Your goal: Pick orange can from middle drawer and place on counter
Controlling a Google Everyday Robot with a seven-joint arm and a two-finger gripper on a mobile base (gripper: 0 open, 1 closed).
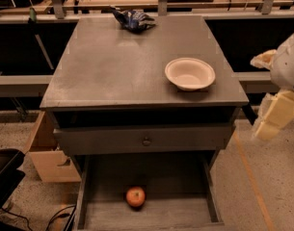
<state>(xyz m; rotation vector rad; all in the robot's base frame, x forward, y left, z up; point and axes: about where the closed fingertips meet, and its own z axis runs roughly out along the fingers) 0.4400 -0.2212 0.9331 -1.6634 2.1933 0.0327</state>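
The orange can (135, 196) is a small round orange-red ball. It rests on the floor of the open middle drawer (178, 211), a little left of the drawer's middle. The counter (113, 66) is the dull-grey cabinet top above it. My gripper (274, 117) shows as cream-white parts at the right edge of the view. It hangs beside the cabinet's right front corner, above counter height. It is well apart from the can and the drawer, and nothing shows in it.
A cream-white bowl (190, 73) sits on the counter's right front part. A dark blue foil bag (133, 19) lies at its back edge. A shut drawer front with a round knob (145, 140) is above the open drawer. A cardboard box (50, 160) stands on the floor to the left.
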